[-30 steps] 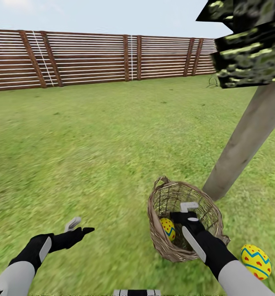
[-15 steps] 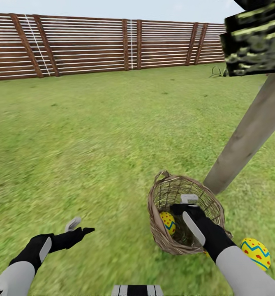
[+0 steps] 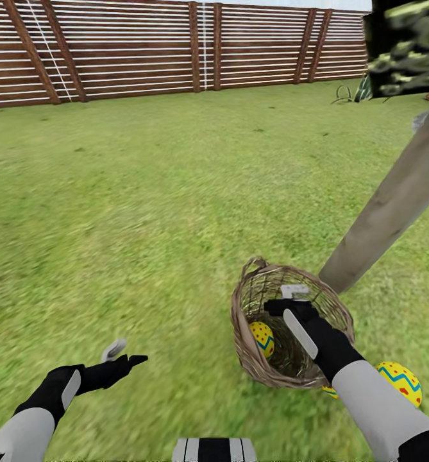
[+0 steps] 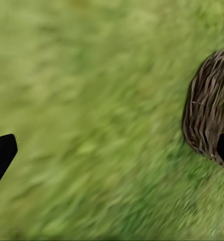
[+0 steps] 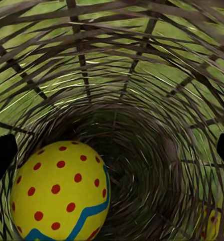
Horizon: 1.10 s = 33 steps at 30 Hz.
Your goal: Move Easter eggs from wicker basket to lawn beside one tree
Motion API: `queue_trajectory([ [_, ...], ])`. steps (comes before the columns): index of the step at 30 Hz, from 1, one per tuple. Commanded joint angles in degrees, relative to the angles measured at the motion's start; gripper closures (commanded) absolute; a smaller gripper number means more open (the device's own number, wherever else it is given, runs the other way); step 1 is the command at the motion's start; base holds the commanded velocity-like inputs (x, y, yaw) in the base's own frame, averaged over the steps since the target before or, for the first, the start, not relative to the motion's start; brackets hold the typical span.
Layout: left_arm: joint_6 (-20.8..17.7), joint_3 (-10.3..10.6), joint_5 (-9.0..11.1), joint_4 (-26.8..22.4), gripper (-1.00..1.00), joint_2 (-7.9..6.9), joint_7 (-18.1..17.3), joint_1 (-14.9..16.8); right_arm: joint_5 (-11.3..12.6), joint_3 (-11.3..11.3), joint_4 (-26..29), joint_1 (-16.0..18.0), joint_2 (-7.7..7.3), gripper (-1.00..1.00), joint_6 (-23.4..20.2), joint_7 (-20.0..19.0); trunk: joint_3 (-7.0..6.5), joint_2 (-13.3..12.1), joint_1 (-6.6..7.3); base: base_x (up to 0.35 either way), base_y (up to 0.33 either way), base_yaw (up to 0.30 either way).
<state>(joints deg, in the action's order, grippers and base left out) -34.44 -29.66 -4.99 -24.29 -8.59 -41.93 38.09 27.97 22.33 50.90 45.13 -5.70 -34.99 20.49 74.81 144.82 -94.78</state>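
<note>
Wicker fills your right wrist view: the basket point(image 5: 142, 65) is a tan-brown woven bucket, open enough near the rim that green grass shows through the strands, darker and tighter toward the bottom. Your right gripper point(image 3: 291, 300) is inside its mouth, jaws spread wide, with nothing between them. Ahead of the jaws and nearer one finger lies an egg point(image 5: 59, 193), yellow with red dots and a blue zigzag band low on its side. A second yellow, red-dotted shape shows faintly through the weave close to the other finger; you cannot tell from here whether it lies inside or outside the basket.

From the head view, the basket point(image 3: 246, 346) stands upright on the lawn point(image 3: 143, 212) with its small loop handle on the far rim, and the egg inside point(image 3: 261, 339) rests against the wall beside your right jaws. Another egg point(image 3: 403, 382), same yellow with blue zigzag and red marks, lies on the grass outside the basket, behind your right forearm. The leaning grey-brown tree trunk point(image 3: 387, 212) meets the grass just beyond the basket.

Your left gripper point(image 3: 126, 354) hangs over bare grass, well apart from the basket, jaws parted and empty.
</note>
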Motion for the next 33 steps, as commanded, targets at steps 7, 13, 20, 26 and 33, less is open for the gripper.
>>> queue_trajectory([
  [7,-1.1,-0.6,-0.2,-0.3,-1.00,-0.18,-0.6,0.0,0.6,-0.5,0.0,0.1,2.84,-1.00,0.0,0.6,1.60,0.1,-0.17,0.000,0.000,0.000],
  [13,-9.4,-0.7,0.5,-7.6,-1.00,-1.22,-0.8,0.0,0.6,-0.6,-0.2,0.1,3.41,-1.00,0.1,0.6,2.93,0.2,-0.32,0.000,0.000,0.000],
  [20,-22.5,-0.6,4.5,-26.2,-1.00,-1.41,-0.6,0.0,0.6,-0.7,-0.2,0.1,3.49,-1.00,0.3,0.6,4.48,0.3,-0.50,0.000,0.000,0.000],
  [26,-24.3,-0.3,9.1,-32.8,-1.00,-1.68,-0.3,0.1,0.6,-0.8,-0.3,0.1,3.46,-1.00,0.3,0.6,5.81,0.4,-0.66,0.000,0.000,0.000],
  [33,-24.5,-0.3,9.7,-33.4,-1.00,-2.46,0.3,0.3,0.6,-0.8,-1.6,0.1,3.42,-1.00,0.4,0.5,7.36,0.5,-0.84,0.000,0.000,0.000],
])
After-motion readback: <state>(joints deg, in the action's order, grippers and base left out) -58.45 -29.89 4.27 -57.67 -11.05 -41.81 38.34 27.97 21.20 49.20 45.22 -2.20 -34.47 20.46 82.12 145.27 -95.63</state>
